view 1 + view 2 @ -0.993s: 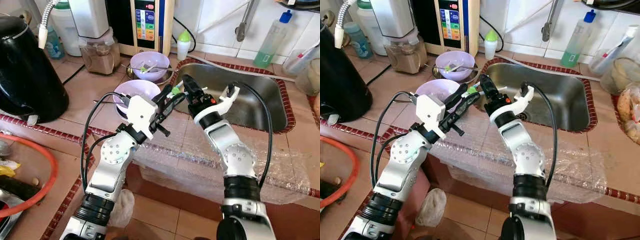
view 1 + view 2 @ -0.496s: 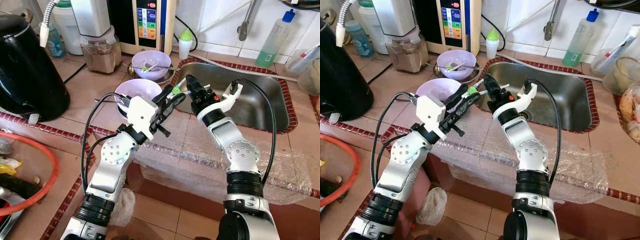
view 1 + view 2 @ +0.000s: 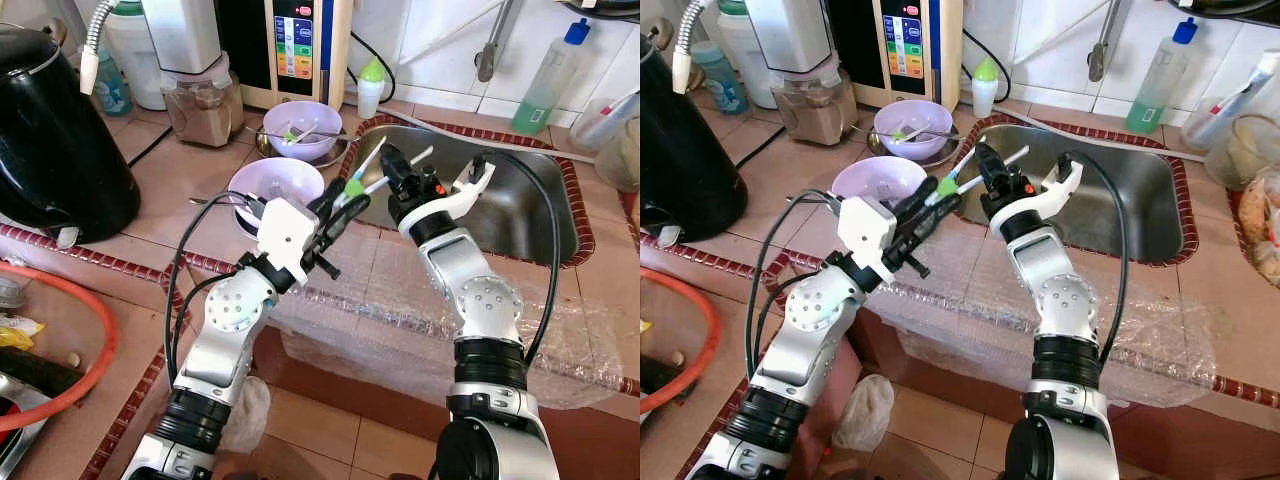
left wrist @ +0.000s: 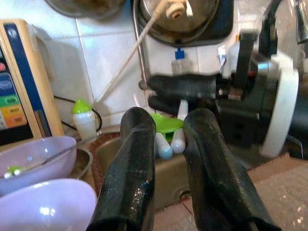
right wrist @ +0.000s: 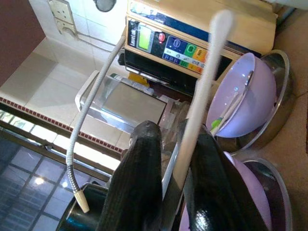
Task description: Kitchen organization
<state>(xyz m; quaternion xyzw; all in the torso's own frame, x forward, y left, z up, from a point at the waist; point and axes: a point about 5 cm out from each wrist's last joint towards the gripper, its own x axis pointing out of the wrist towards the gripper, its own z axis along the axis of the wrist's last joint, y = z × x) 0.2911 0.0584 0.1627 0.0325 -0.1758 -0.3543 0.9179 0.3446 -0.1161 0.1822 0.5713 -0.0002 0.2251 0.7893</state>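
Over the sink's left rim, we have kept the utensils at about the same height since a second ago, left gripper pinching them, right gripper apparently clamping one white handle.

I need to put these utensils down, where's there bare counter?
Bare tile lies between the black kettle and the near purple bowl. The bubble wrap before the sink is also free. The back wall is crowded.

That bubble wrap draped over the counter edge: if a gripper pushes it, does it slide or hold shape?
The bubble wrap looks thin and floppy, sagging over the counter edge, so it would probably bunch, not hold shape. It seems light and unweighted, so likely slides on the smooth tile.
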